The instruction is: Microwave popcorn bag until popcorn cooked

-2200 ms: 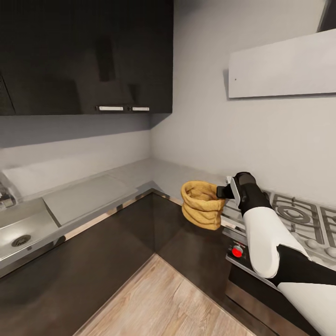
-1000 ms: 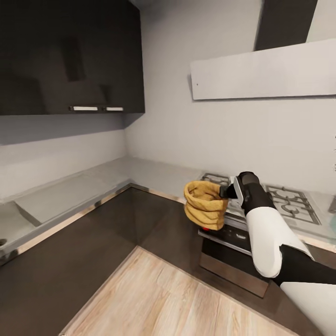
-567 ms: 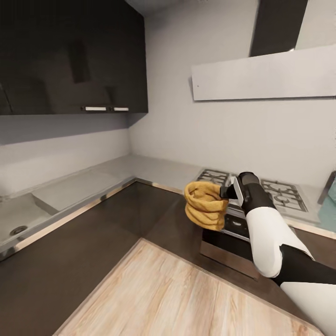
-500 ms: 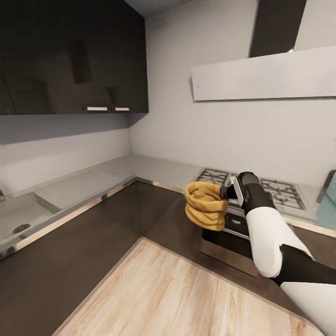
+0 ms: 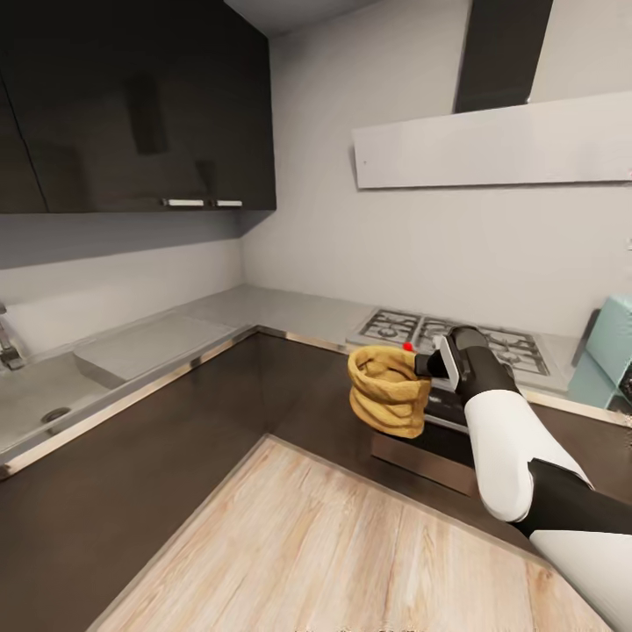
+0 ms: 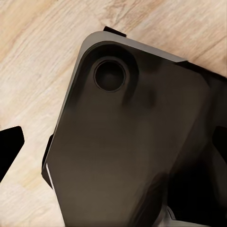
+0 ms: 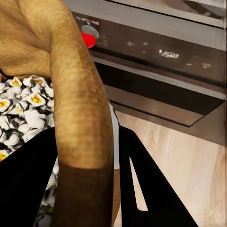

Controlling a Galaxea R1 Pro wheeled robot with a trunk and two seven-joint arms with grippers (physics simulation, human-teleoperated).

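The golden-brown popcorn bag (image 5: 386,392) hangs in the air in front of the oven, upright, with my right gripper (image 5: 423,363) shut on its rolled rim. In the right wrist view the bag's rim (image 7: 80,94) runs between my black fingers (image 7: 151,189), and white popped popcorn (image 7: 21,113) lies inside the bag. The pale mint-blue microwave (image 5: 612,353) stands on the grey countertop (image 5: 281,309) at the far right, cut off by the picture's edge. In the left wrist view one dark fingertip (image 6: 9,151) of my left gripper sits far out at the edge, above the wooden floor.
A gas hob (image 5: 452,335) lies in the counter behind the bag, with the steel oven (image 5: 420,443) and its red knob (image 7: 88,37) below. A sink (image 5: 39,408) with a tap sits far left. Dark wall cabinets (image 5: 132,105) hang above. My own dark base (image 6: 127,142) is below the left wrist.
The whole view has swung right and pulled back: the sink and corner slid left, the hob came into full view, and the microwave appeared at the right edge. The bag stays in my right gripper.
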